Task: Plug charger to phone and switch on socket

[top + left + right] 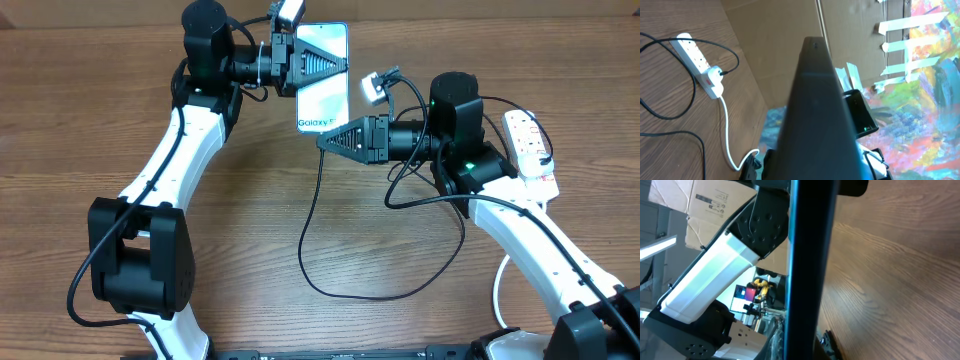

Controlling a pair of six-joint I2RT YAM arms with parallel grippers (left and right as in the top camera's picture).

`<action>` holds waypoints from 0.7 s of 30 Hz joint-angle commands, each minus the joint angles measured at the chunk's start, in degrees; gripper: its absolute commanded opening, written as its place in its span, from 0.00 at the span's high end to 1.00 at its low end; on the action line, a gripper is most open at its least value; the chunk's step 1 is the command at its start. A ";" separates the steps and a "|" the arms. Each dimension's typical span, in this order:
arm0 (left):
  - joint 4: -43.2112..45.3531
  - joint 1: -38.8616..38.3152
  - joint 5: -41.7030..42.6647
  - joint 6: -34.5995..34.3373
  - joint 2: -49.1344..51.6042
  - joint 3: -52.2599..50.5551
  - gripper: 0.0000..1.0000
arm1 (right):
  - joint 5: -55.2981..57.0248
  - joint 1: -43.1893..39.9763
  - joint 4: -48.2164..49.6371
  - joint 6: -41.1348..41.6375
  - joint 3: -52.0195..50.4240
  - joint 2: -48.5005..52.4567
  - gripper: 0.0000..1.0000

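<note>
The phone has its cyan screen facing up, with "Galaxy" text near its lower end. My left gripper reaches in from the left and is shut on its upper half. The phone fills the middle of the left wrist view as a dark slab. My right gripper sits at the phone's bottom edge, where the charger cable ends. It looks shut on the connector, which is hidden. The right wrist view shows the phone edge-on. The white socket lies at the right, also seen in the left wrist view.
The charger cable loops over the wooden table in front of the right arm and runs back to the socket. A white lead trails from the socket's end. Cardboard boxes stand beyond the table. The left arm fills the right wrist view's left side.
</note>
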 commanded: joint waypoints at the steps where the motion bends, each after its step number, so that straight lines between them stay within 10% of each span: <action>1: 0.17 -1.29 0.85 -0.13 -0.90 0.85 0.96 | 3.76 0.26 2.23 -0.07 0.46 0.07 0.96; 21: -1.31 -1.66 6.93 -0.11 -0.90 0.85 0.96 | 8.02 0.26 4.33 0.24 0.46 0.07 0.96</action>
